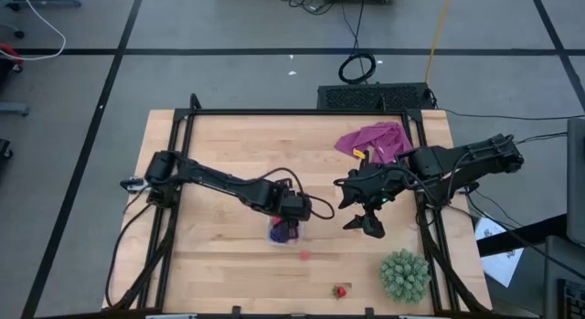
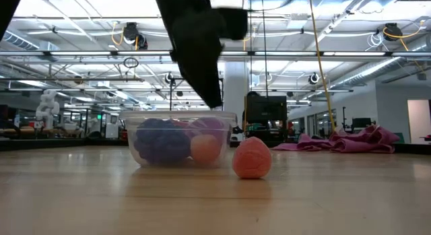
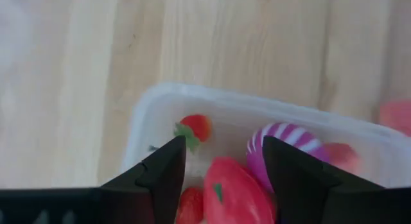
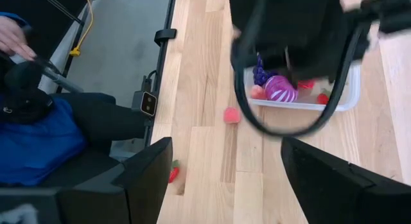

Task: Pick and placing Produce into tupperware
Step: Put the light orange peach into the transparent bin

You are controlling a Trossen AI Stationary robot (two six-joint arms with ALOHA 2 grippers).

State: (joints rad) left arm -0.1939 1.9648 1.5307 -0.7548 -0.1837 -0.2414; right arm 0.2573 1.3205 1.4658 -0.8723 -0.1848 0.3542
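In the high view, the small clear plastic rectangular tupperware serves as landmark: the left gripper hangs directly over it, the right gripper waits well apart toward the crumpled purple-pink cloth, a small pink strawberry lies just beside the container on the front-edge side, and a red strawberry sits farther off near the spiky green ball-shaped plant. In the low view, the purple grape bunch and a pale pink round piece rest inside the tupperware, the pink strawberry on the wood close beside its wall. In the left wrist view, the left claw's fingers stand parted, pinching nothing, above a large red piece and a purple-pink striped ball within the container. In the right wrist view, the right claw's fingers are spread wide and empty. These toys look light, smooth and probably rigid; the tapered strawberry likely slips, so pinching across its widest middle seems wisest.
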